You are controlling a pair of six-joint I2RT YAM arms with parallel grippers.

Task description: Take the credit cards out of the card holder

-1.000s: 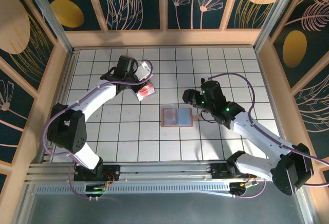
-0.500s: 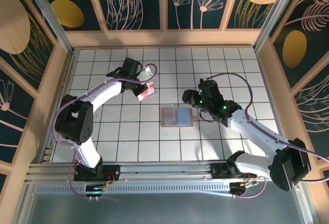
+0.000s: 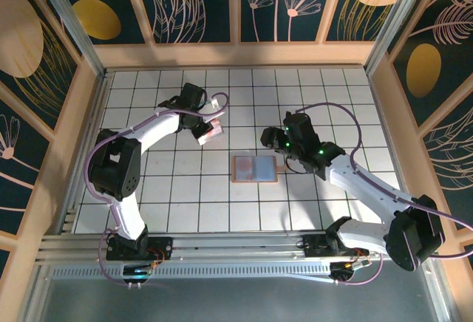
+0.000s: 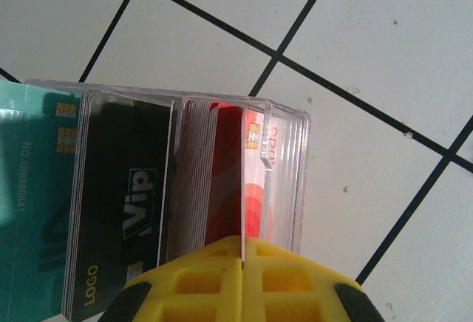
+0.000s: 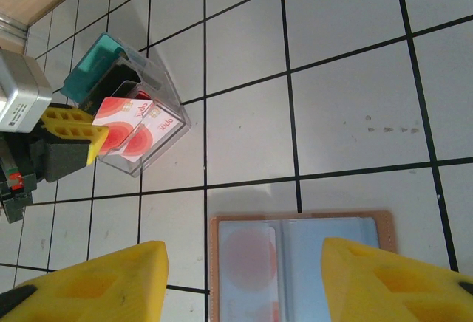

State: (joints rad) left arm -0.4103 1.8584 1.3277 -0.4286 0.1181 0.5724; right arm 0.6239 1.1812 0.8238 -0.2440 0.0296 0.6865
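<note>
Card holder lies open and flat on the tiled table, blue-grey inside upward; a card with a pale red disc shows through one pocket; right gripper hangs above the holder's far right edge, yellow fingers spread wide, nothing between them; clear slotted stand sits beyond the holder to its far left, apart from it, carrying a teal card, a black card and a red card; left gripper is pressed together on the red card's edge at the stand.
</note>
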